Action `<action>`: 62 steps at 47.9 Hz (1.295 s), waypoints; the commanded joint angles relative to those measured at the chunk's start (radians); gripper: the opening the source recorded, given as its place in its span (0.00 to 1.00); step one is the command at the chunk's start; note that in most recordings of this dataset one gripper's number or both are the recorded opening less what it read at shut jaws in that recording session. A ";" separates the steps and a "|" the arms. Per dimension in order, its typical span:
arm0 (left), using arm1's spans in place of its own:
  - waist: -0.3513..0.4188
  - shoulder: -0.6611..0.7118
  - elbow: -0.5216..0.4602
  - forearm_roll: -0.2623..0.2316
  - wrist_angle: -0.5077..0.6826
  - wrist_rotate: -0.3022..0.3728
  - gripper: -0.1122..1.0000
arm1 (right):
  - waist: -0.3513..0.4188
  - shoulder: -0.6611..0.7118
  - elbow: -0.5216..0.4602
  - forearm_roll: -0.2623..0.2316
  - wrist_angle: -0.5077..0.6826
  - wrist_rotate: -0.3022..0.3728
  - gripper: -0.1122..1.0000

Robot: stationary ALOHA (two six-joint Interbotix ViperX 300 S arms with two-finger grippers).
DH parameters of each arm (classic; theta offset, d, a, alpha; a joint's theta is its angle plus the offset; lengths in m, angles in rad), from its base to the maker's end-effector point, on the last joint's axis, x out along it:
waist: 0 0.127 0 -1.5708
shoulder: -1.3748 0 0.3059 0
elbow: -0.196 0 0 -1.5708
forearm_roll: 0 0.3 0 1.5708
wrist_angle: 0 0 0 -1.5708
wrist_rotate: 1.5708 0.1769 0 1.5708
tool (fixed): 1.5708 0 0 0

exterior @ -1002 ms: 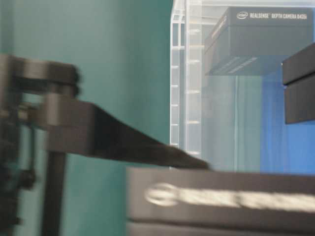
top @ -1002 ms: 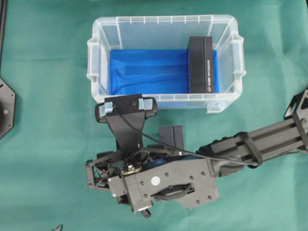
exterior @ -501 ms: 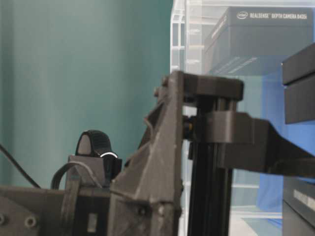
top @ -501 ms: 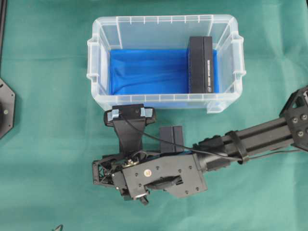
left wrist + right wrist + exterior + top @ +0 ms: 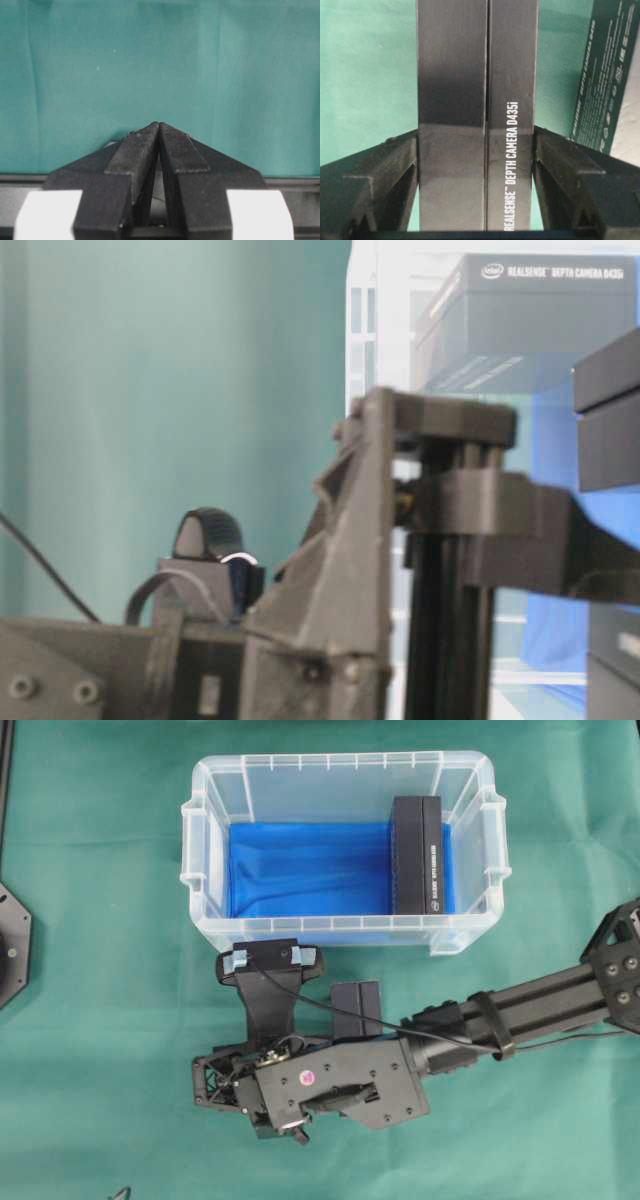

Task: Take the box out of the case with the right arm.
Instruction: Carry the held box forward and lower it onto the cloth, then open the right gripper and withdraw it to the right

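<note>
The clear case [image 5: 196,840] with its blue bottom stands at the back of the green cloth. One black box [image 5: 418,855] lies inside it at the right end. The right arm [image 5: 530,1005] reaches in from the right to a spot just in front of the case. There its gripper [image 5: 476,135] is shut on a black RealSense box [image 5: 356,1008], outside the case, with a finger pressed against each long side. The wrist body hides the fingers from above. My left gripper [image 5: 159,124] is shut on nothing, its tips touching over bare cloth.
Another dark box [image 5: 606,75], label side showing, lies just right of the held one; the arm hides only part of it from above. At the table-level camera the gripper's lattice frame [image 5: 350,580] fills the foreground. A black arm base [image 5: 12,945] sits at the left edge.
The right wrist has sunk lower and drawn slightly right over the first half second, then held still. The box stays in its grip. The left gripper shows no change.
</note>
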 commanded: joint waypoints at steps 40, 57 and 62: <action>-0.002 0.006 -0.026 0.003 -0.006 0.000 0.12 | -0.015 -0.077 0.002 -0.023 -0.009 0.000 0.92; -0.002 0.006 -0.028 0.003 -0.006 -0.002 0.12 | -0.015 -0.175 -0.034 -0.089 0.071 -0.012 0.92; -0.002 0.006 -0.028 0.003 -0.006 -0.002 0.12 | -0.015 -0.190 -0.052 -0.100 0.089 -0.028 0.92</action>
